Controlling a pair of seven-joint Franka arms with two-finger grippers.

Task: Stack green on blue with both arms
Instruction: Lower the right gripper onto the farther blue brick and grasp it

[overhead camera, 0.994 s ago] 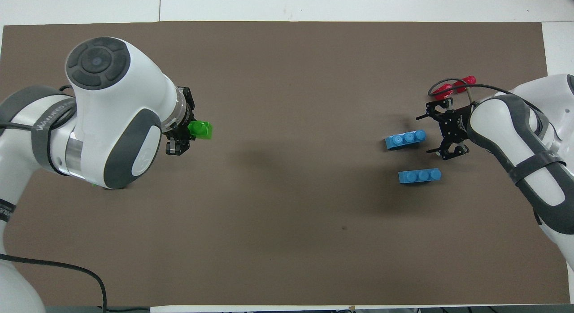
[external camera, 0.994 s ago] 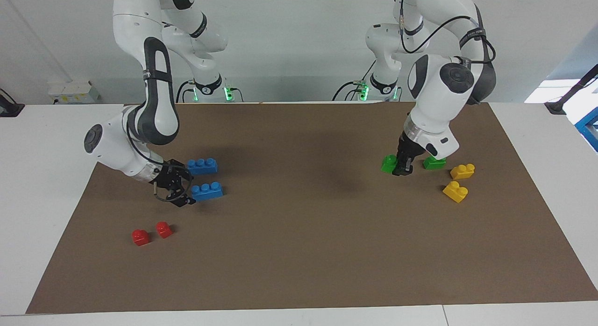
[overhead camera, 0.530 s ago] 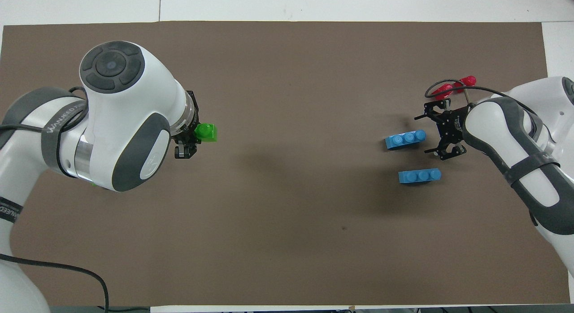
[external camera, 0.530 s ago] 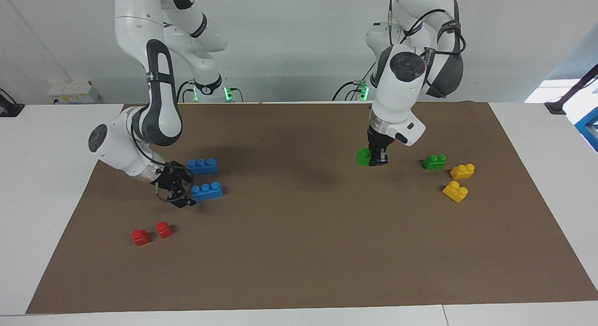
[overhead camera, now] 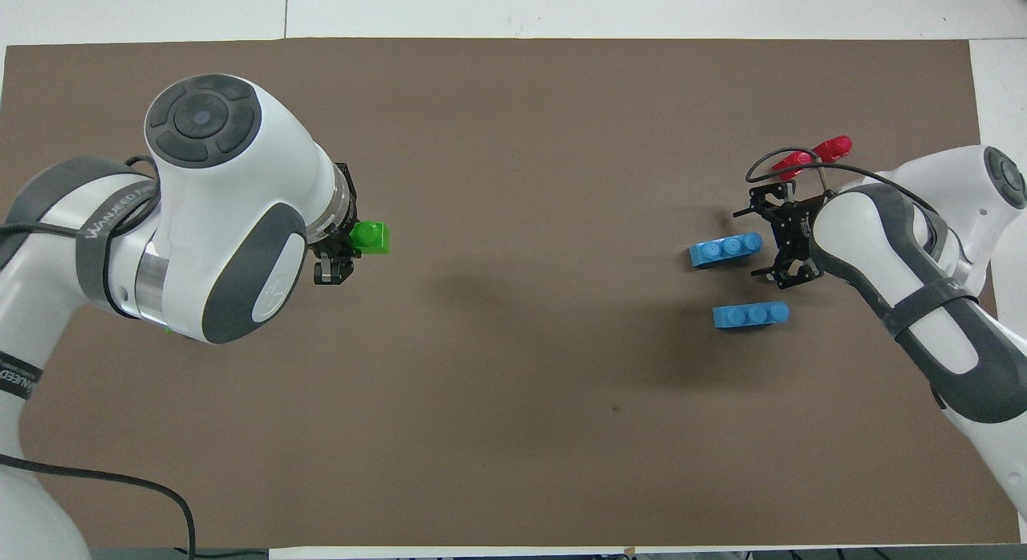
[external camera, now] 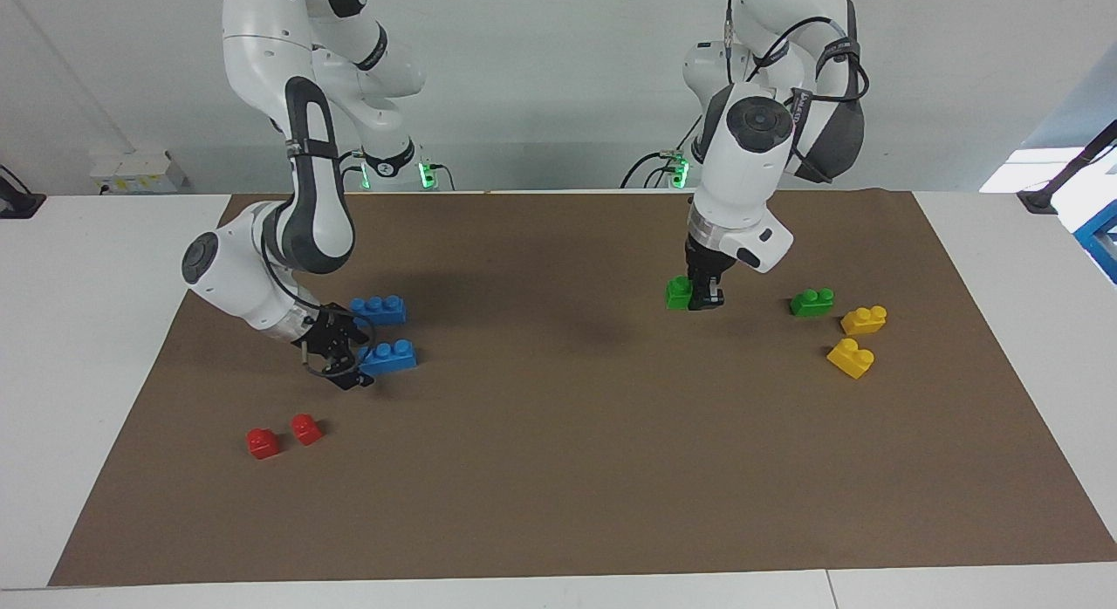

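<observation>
Your left gripper (external camera: 703, 299) (its arm reads "WANJEED") clamps a green brick (external camera: 678, 292) above the mat (external camera: 558, 469); your right gripper (external camera: 342, 354) gapes around the blue brick (external camera: 389, 355).

**Two high cameras, half a turn apart**

We have one camera set high across the table, facing the robots, whose bases stand at the top of its picture. Our other camera hangs above the robots' own end and looks forward and steeply down, so the arms enter from the bottom. Both stand well back and share the brown mat (external camera: 558, 469) (overhead camera: 513, 103) with the bricks on it.
</observation>
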